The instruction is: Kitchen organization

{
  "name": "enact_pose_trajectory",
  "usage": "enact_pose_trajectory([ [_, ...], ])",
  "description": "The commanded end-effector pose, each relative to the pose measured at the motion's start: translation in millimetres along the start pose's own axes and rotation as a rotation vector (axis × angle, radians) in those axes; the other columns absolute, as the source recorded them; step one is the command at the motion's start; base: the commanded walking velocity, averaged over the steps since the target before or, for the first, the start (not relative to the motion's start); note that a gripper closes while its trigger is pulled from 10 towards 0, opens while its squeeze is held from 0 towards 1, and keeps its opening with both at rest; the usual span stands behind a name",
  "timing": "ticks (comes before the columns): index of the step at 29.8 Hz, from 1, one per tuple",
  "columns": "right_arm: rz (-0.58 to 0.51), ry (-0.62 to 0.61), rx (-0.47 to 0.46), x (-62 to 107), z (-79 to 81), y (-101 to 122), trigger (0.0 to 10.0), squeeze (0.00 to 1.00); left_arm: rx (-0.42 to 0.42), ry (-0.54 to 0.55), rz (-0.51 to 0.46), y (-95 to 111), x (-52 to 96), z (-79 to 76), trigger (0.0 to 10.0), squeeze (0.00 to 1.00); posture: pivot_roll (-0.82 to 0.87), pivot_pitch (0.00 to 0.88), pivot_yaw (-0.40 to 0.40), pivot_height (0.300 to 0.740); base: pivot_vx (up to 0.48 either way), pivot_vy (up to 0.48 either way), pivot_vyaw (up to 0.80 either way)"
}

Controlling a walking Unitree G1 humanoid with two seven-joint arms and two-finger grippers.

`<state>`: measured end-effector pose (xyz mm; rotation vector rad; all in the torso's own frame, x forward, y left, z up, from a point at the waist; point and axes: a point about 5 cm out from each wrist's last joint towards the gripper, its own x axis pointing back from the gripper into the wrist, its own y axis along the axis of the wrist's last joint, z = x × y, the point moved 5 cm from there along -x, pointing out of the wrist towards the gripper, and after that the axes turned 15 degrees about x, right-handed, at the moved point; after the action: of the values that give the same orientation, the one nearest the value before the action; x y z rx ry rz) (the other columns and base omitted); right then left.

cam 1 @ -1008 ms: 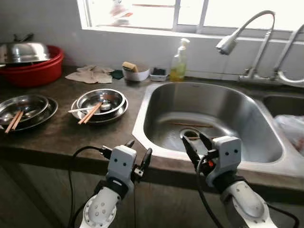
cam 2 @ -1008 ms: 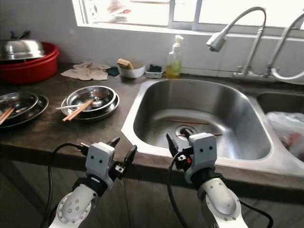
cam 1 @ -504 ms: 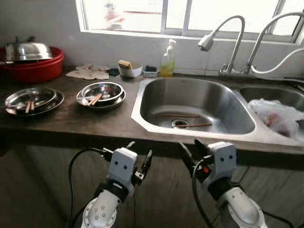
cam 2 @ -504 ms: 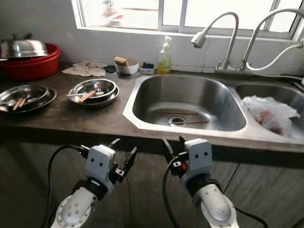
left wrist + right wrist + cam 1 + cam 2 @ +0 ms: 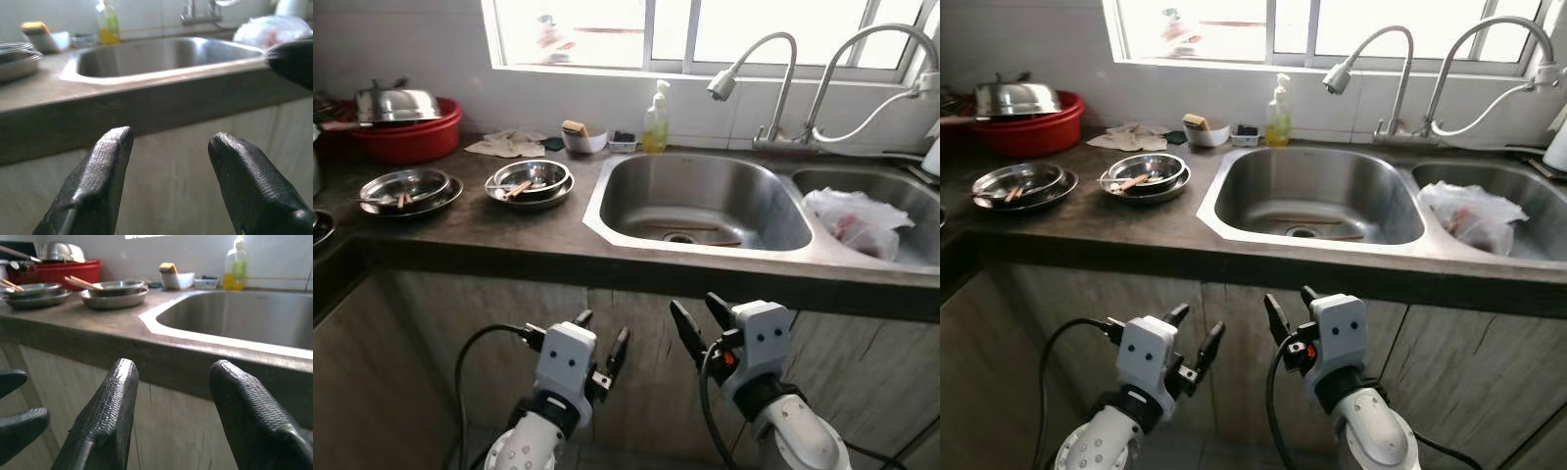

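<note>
Nearest the camera, the left gripper [image 5: 601,338] and right gripper [image 5: 701,320] are held up side by side in front of the cabinet doors [image 5: 636,362], below the countertop's front edge [image 5: 607,271], each with its two black fingers spread apart and nothing between them. From the right wrist, the left gripper's fingertips [image 5: 14,406] appear at about 8 o'clock, well apart from its own. The counter [image 5: 499,230] runs across the whole width ahead. On it, at 10 o'clock, two stacks of steel dishes [image 5: 530,182] sit side by side, and what look like chopsticks [image 5: 518,188] rest in the nearer stack. At 12 o'clock lies the sink basin [image 5: 703,201]; something thin lies by its drain, too small to tell. At 2 o'clock a plastic bag [image 5: 858,219] lies in the second basin. Farther back, a soap bottle [image 5: 655,118] stands under the window and a red tub [image 5: 408,140] at 10 o'clock.
</note>
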<state>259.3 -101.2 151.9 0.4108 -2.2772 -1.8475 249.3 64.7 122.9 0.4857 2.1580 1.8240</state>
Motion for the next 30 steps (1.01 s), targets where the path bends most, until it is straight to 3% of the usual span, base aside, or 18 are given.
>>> enact_pose_trajectory([
  [1, -0.018, -0.015, 0.012, -1.6, -1.8, 4.4, 10.0, 0.00, -0.004, -0.003, -0.017, 6.9, -0.7, -0.9, 10.0, 0.00, 0.03, 0.000, -0.045, 0.740, 0.000, 0.000, 0.80],
  [17, 0.007, -0.002, 0.012, 0.1, 3.8, -1.0, 10.0, 0.00, 0.036, 0.000, 0.039, -3.5, 2.9, -2.6, 10.0, 0.00, 0.03, 0.001, -0.042, 0.740, 0.000, 0.000, 0.80],
  [25, 0.011, 0.004, 0.013, -1.4, 6.2, -1.9, 10.0, 0.00, 0.031, -0.002, 0.037, -2.8, 2.9, -2.8, 10.0, 0.00, 0.03, 0.001, -0.045, 0.740, -0.035, 0.421, 0.80],
  [30, 0.009, 0.004, 0.018, -3.3, 5.9, -1.6, 10.0, 0.00, 0.032, -0.002, 0.040, -2.8, 2.9, -2.9, 10.0, 0.00, 0.03, 0.000, -0.045, 0.740, 0.000, 0.000, 0.80],
])
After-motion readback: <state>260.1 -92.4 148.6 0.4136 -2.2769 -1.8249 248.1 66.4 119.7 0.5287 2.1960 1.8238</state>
